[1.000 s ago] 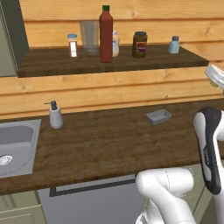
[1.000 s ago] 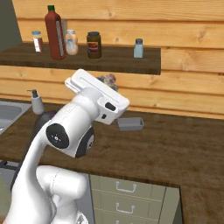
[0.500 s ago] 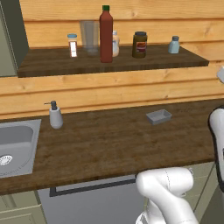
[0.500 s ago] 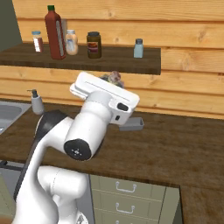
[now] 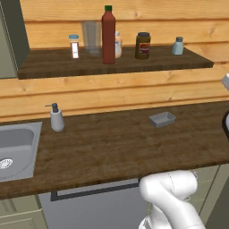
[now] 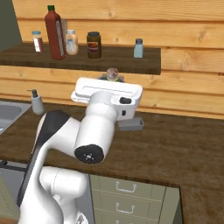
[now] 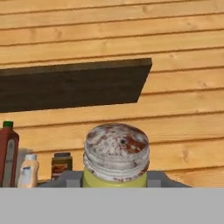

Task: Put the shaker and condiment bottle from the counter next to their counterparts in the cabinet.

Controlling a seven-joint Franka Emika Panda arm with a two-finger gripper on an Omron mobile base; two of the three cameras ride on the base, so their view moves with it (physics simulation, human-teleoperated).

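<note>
While clamped around the shaker (image 7: 116, 157) at the bottom middle of the hand view, gripper (image 7: 114, 178) shut on it from both sides, grey fingers (image 7: 65, 178) pressed against the yellow-green body just under the speckled silver cap. Same shaker (image 6: 112, 74) peeking over the white hand in the upper middle of the right base view, held up in the air in front of the cabinet (image 6: 109, 61) shelf edge, well above the counter (image 6: 175, 144).

Condiment bottle (image 5: 108, 35) already standing on the cabinet (image 5: 112, 65), top centre of the left base view, right beside the squat cream bottle (image 5: 117, 44) that sits half hidden behind it. Also visible at lower left of the hand view, red with the green cap (image 7: 7, 124). Dark brown jar (image 5: 142, 45) just right of those, pale blue shaker (image 5: 178, 45) further right near the shelf end. Clear glass (image 5: 92, 39) and a small red-labelled jar (image 5: 74, 46) to the left of the red bottle.

Down on the counter (image 5: 112, 143): grey pump dispenser (image 5: 56, 118) next to the steel sink (image 5: 15, 150) at far left, small grey tray (image 5: 162, 119) right of centre.
</note>
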